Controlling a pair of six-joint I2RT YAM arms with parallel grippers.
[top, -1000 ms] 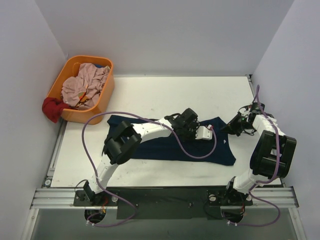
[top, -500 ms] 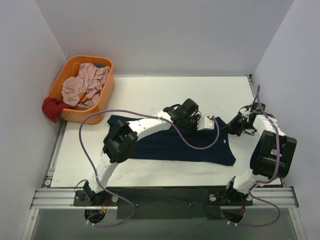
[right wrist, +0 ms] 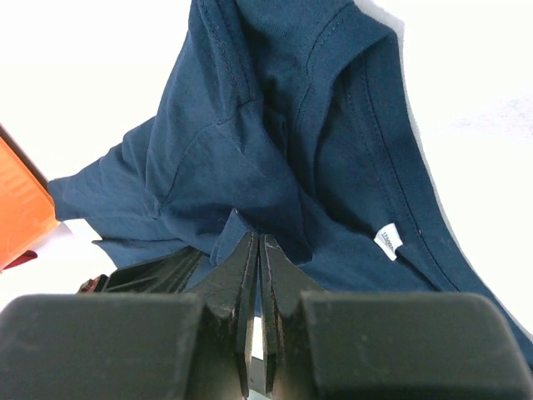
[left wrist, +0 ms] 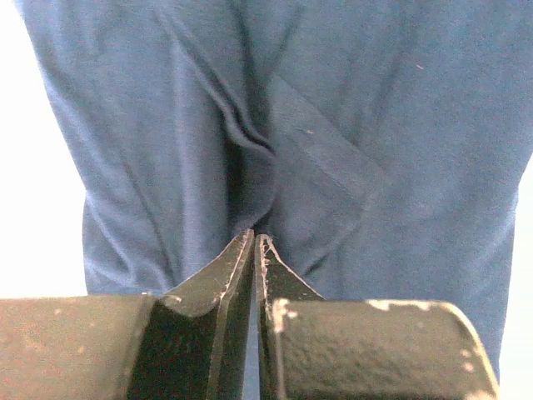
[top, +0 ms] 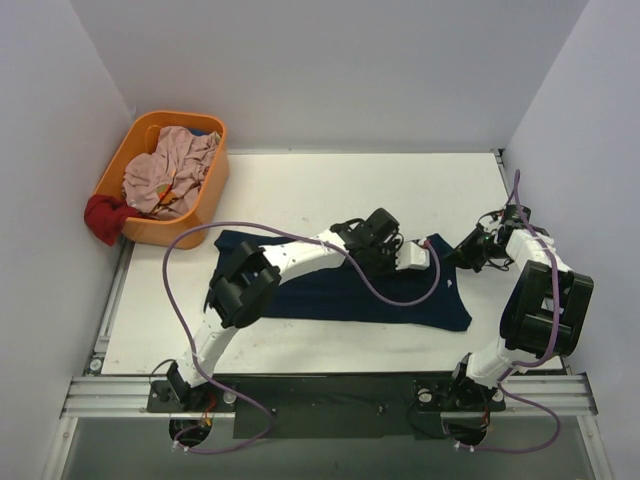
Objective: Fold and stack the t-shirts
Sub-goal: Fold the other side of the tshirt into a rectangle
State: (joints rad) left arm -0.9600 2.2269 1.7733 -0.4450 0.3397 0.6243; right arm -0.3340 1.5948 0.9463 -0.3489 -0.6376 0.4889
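I had the navy t-shirt (top: 340, 290) lying on the white desk (top: 300, 190) with its long axis running across, left to right, and that axis was what my next move depended on. Both grips sat at the shirt's right end. The left fingers (left wrist: 237, 267) were closed together, creases of cloth converging at their tips, but I judged them empty, just above the fabric a little in from the end, near the collar. The right fingers (right wrist: 241, 260) were also pressed together on a raised ridge of the shirt near its right edge, beside the white label (right wrist: 387, 242). Almost all of the shirt therefore lay to the left of both pairs of fingers, under the left arm, which reached over it from the near left. I reckoned the pinched end would have to travel leftward along that axis to make a fold, with the right arm nearer to the edge that leads. The orange basket (top: 215, 185), well apart at the far left corner, held a pink garment (top: 165, 175) not yet folded.
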